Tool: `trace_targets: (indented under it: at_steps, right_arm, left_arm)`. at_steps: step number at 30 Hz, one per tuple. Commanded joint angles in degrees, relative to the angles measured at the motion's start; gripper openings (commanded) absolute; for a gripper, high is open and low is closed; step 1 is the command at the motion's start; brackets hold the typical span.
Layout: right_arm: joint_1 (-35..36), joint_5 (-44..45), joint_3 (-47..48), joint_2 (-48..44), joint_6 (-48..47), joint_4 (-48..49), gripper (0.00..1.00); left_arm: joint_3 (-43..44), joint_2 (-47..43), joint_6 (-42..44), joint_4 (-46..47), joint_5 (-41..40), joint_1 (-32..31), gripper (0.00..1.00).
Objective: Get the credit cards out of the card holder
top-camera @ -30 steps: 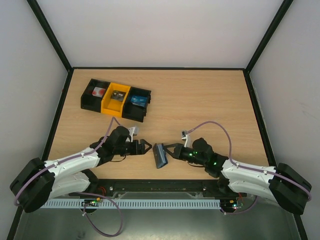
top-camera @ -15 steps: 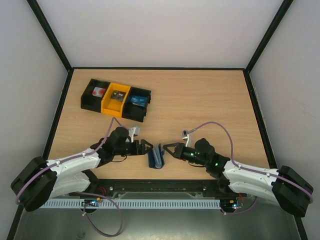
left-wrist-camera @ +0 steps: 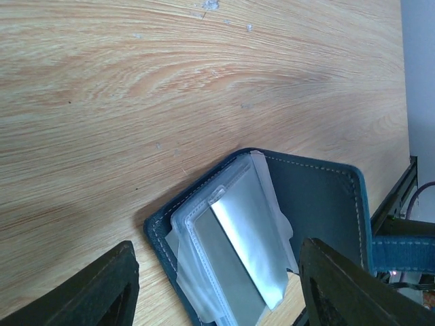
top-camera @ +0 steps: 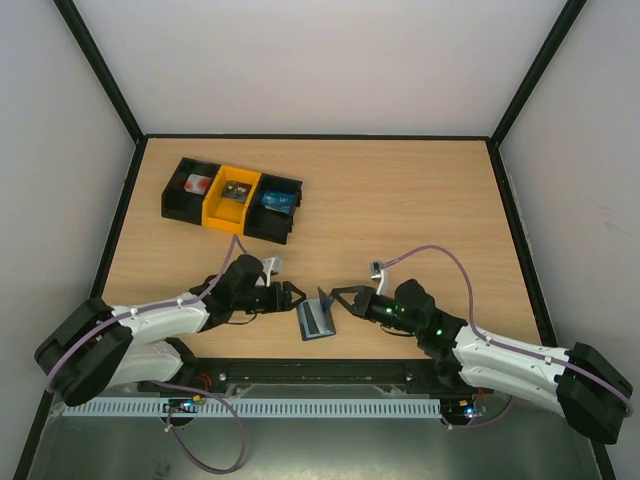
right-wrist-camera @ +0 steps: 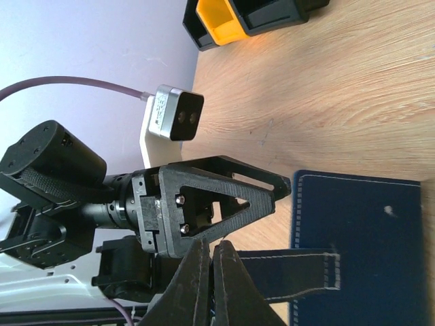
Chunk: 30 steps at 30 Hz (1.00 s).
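Holder (top-camera: 315,322) drops flat, open; left gripper (top-camera: 290,297) noses in, jaws wide, empty. Right gripper (top-camera: 334,298) pinches its flap. Danger: snagging the sleeve (left-wrist-camera: 185,275), not the cards (left-wrist-camera: 239,246).

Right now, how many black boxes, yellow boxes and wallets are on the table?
Black bins: 2
Yellow bin: 1
Card holder: 1
Total: 4
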Motion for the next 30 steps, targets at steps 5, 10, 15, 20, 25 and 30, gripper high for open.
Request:
trace_targets:
  at_steps: [5, 10, 15, 20, 25, 30]
  right_arm:
    - [0.1, 10.3, -1.6, -4.9, -2.6, -14.7, 0.02]
    - [0.1, 18.8, -2.6, -10.4, -2.2, -26.5, 0.02]
    - [0.1, 24.2, -4.5, -15.0, -0.8, -32.9, 0.02]
    - [0.0, 26.1, -6.8, -17.1, 1.3, -34.7, 0.02]
    - [0.1, 28.3, -7.5, -16.5, 2.7, -37.0, 0.02]
    - [0.0, 29.9, -7.7, -16.6, 3.3, -38.2, 0.02]
  left_arm:
    - [-0.4, 1.8, -0.1, 1.1, -0.5, -0.7, 0.65]
    - [0.1, 2.9, 0.1, 0.6, -1.6, -1.5, 0.63]
    - [1.1, 5.0, 0.6, 0.3, -2.3, -2.6, 0.61]
    - [1.9, 8.2, 0.5, 1.6, -2.2, -3.9, 0.61]
    - [2.4, 9.8, 0.5, 2.3, -2.0, -4.4, 0.59]
    - [2.4, 10.4, 0.2, 3.0, -1.6, -4.8, 0.57]
